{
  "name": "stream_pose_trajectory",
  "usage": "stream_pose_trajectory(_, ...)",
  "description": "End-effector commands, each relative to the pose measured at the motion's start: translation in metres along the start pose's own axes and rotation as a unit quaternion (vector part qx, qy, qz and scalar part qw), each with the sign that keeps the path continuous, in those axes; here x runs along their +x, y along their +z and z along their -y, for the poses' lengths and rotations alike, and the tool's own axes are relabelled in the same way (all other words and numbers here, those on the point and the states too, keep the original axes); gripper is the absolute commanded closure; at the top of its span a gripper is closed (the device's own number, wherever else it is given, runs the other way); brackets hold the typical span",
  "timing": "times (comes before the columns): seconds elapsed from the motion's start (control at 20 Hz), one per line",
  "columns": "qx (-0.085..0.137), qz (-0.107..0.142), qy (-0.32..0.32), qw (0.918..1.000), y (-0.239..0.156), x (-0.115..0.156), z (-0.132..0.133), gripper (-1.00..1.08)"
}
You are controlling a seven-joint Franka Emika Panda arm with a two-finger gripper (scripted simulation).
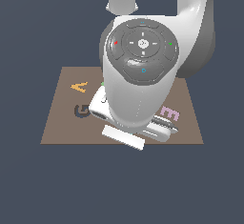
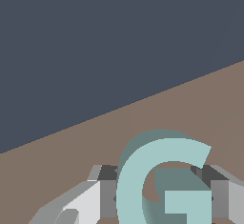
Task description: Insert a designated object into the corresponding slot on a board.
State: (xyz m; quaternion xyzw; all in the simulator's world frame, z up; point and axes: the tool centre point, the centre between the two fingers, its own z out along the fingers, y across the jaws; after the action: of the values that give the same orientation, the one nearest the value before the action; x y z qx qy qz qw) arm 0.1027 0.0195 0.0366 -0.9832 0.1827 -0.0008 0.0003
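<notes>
teal block (image 2: 164,180): shaped as the letter G, seen in the wrist view | board (image 1: 62,123): orange piece (image 1: 79,86) reads as A or V lying sideways | pink piece (image 1: 169,114): letter E | dark recess (image 1: 81,111): G-shaped, partly hidden by the arm

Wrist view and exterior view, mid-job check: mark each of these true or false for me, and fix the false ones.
1. The teal G block sits between the fingers of the hand. True.
2. A pink letter E lies on the board, toward the exterior view's right. True.
3. The board is green. False: it is brown.
4. The dark G-shaped slot is near the board's edge at the exterior view's right. False: it is toward the exterior view's left, partly hidden by the arm.
5. An orange letter piece lies on the board. True.
6. The G block already rests in its slot. False: the hand holds it.
</notes>
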Motion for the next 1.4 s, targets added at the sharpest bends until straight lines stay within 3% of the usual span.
stream_pose_trajectory(0.0,0.0,0.0,0.056,0.9984,-0.001,0.009,-0.013,1.08)
stream_pose_trajectory(0.25,0.0,0.0,0.162,0.9869,-0.001,0.021,-0.04,1.08)
stream_pose_trajectory(0.5,0.0,0.0,0.265,0.9643,-0.002,0.027,-0.07,1.08)
stream_pose_trajectory(0.95,0.0,0.0,0.436,0.8999,-0.003,0.021,-0.122,1.08)
stream_pose_trajectory(1.35,0.0,0.0,0.53,0.8483,-0.004,0.008,-0.151,1.08)
